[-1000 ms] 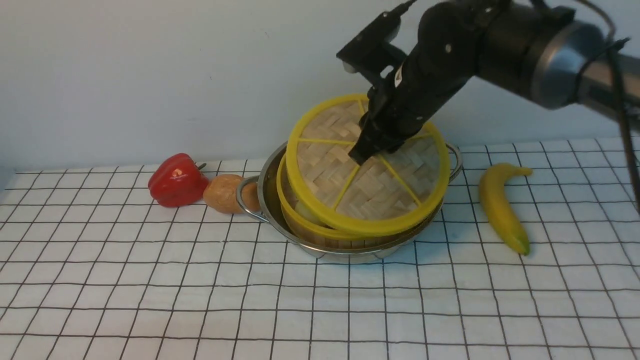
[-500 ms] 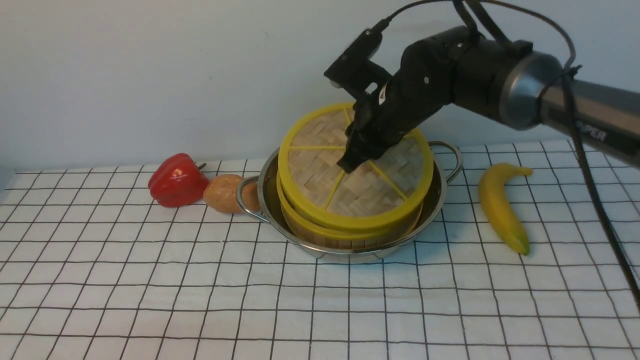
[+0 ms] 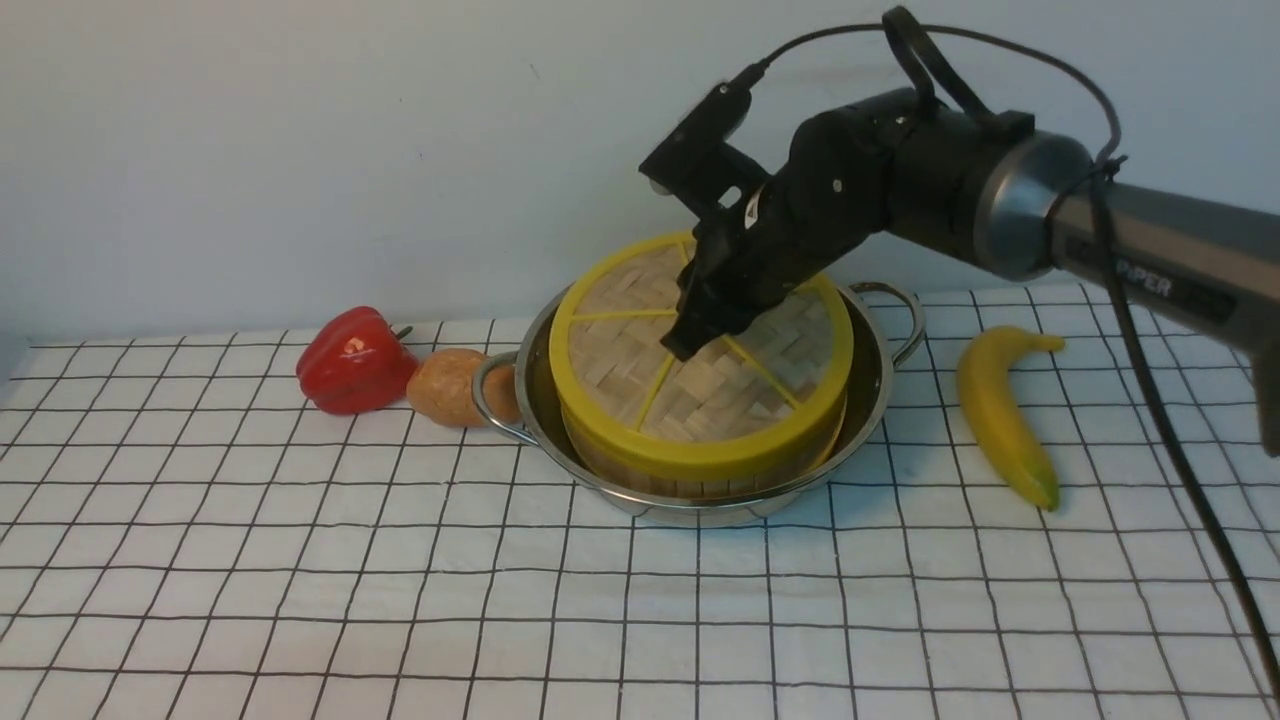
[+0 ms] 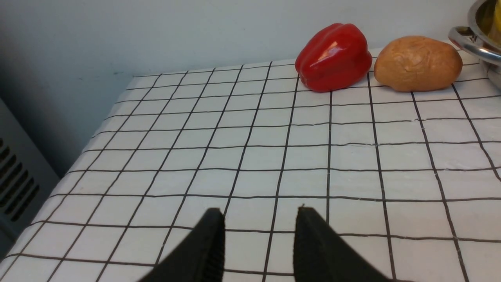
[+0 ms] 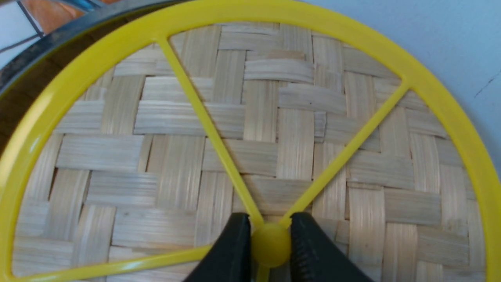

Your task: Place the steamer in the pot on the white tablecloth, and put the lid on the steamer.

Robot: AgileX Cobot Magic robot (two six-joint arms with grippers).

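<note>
**Nearly done: lid sits on the steamer, knob not yet let go**

Now the right gripper reaches down over the middle of the pot, and in the right wrist view its fingers are pinching the yellow centre knob of the lid from both sides. The lid lies level on the steamer, rim over rim as far as I can see from the front, with only a band of the basket's wall showing beneath it. The steamer itself sits inside the pot, and the pot stands on the tablecloth that covers the worktop.

So the first half of the job looks finished, and the second half looks all but finished. What seems left is for the fingers to let go of the knob and for the arm to lift away without dragging the lid askew.

The left gripper hangs over bare cloth well apart from the pot, its fingers spread with nothing between them.

Beside the pot's near handle rest a potato and a red pepper; a banana lies on the other side.

As for writing, white capitals on the right arm's grey tube read "PER", with an earlier letter half hidden; I cannot make out the whole word.
</note>
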